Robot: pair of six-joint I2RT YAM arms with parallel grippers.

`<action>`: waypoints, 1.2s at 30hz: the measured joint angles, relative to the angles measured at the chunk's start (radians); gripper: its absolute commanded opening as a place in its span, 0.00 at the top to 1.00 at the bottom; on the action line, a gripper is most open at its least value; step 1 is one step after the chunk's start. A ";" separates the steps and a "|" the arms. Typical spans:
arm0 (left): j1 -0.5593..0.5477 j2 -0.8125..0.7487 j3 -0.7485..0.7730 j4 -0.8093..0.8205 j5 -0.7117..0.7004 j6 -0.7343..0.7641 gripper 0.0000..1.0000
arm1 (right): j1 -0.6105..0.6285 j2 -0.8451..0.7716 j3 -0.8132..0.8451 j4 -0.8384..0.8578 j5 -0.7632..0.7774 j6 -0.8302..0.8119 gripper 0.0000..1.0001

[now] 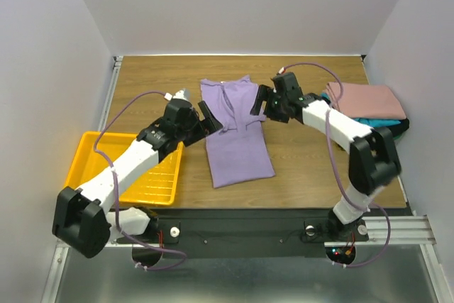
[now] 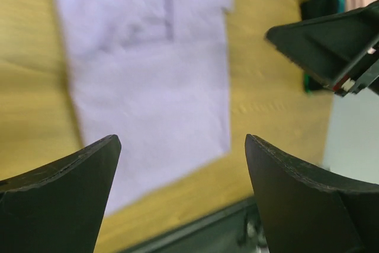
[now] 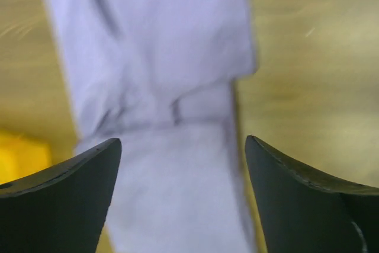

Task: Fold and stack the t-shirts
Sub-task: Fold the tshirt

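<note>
A lavender-purple t-shirt (image 1: pixel 237 136) lies flat in the middle of the table, folded lengthwise into a narrow strip with its sleeves tucked in. My left gripper (image 1: pixel 211 120) hovers at the strip's left edge, jaws wide open and empty; its wrist view shows the lavender cloth (image 2: pixel 148 63) ahead of the left gripper (image 2: pixel 183 146). My right gripper (image 1: pixel 260 103) stands at the strip's right edge, also open and empty, with the lavender shirt (image 3: pixel 160 57) spread under the right gripper (image 3: pixel 183 146). A folded stack of t-shirts (image 1: pixel 365 101), dusty pink over teal and black, rests at the right.
A yellow plastic tray (image 1: pixel 145 179) sits at the left front under my left arm. Grey walls close in the table on three sides. Bare wood shows between the lavender shirt and the stack, and along the back.
</note>
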 measured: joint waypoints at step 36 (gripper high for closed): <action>0.319 0.273 0.101 -0.018 0.084 0.156 0.02 | -0.117 0.673 0.609 -0.076 0.103 -0.190 1.00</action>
